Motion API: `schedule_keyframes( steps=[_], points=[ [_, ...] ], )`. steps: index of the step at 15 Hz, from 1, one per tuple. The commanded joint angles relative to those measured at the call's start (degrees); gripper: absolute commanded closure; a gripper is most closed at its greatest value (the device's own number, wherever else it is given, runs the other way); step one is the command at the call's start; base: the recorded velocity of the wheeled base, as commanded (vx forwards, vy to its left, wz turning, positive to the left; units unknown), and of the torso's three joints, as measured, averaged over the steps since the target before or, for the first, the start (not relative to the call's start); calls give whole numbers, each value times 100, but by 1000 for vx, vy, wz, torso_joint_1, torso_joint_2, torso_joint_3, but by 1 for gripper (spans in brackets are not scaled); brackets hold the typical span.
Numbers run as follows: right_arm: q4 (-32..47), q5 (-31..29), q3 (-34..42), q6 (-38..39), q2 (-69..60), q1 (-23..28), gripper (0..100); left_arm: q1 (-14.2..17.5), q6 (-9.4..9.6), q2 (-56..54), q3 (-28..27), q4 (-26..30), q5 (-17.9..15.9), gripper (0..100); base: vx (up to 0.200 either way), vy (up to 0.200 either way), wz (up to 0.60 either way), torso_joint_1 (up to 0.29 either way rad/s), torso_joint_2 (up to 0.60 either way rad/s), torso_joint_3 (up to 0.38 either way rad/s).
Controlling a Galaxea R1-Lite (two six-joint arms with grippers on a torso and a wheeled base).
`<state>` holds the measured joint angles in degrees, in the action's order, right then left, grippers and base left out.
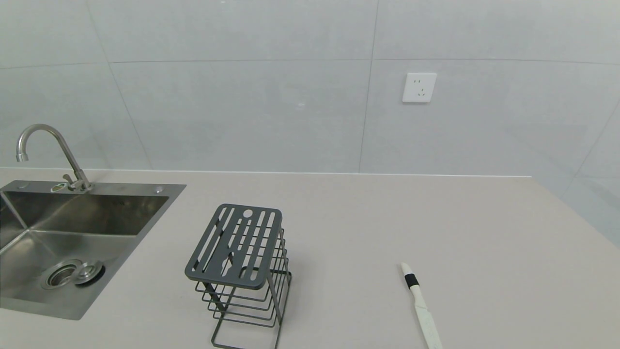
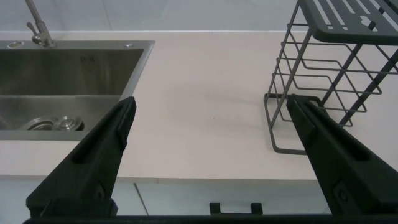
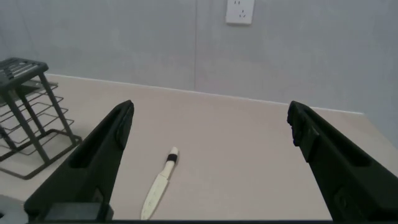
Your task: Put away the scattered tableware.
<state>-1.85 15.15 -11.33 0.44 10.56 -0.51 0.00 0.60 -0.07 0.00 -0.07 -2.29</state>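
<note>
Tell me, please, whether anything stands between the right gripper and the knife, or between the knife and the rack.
Nothing visible does: bare counter lies between the open right gripper and the knife, and between the knife and the rack.

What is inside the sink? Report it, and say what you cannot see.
In the sink: a drain strainer and a metal stopper beside it on the basin floor; no tableware shows. The basin's far left runs past the head view's edge, unseen.
</note>
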Motion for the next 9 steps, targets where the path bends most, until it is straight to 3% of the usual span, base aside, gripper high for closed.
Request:
schedule_keyframes(
  steps=[1,9],
  points=[
    [686,146,-370,-9,1739,-836,0,0,-7,7,0,-1,1,0,0,0,0,0,0,0],
    [669,146,-871,-246,4270,-1373,0,0,-7,7,0,-1,1,0,0,0,0,0,0,0]
  ],
)
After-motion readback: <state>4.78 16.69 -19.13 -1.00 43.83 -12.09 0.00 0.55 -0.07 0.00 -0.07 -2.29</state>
